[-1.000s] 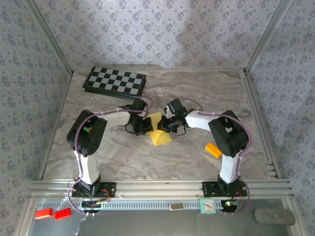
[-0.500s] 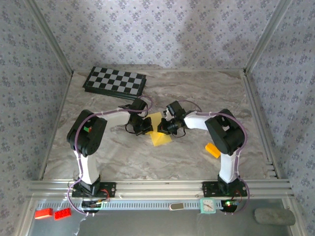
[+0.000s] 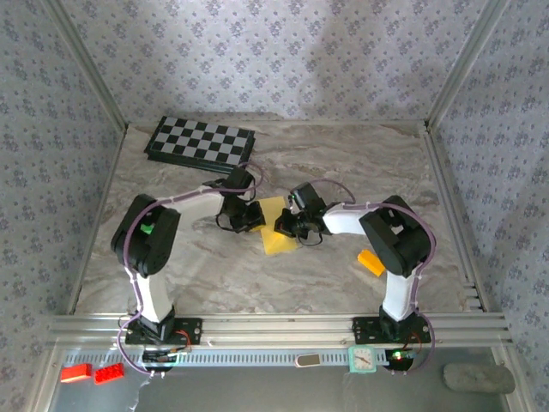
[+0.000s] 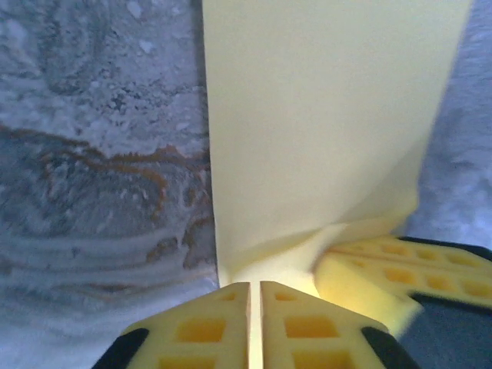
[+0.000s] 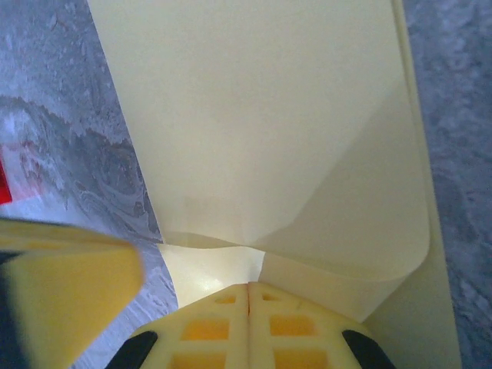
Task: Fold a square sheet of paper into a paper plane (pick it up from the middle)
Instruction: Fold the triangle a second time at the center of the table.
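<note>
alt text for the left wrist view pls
A thin yellow sheet of paper spreads across the upper right, its near edge between the slightly open yellow fingers of the left gripper at the bottom; grey marbled table lies to the left.

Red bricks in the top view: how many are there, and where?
2. One red brick lies at the left end of the grey ledge along the near edge; the second red brick sits just right of it. Others may be hidden under the arms.
</note>
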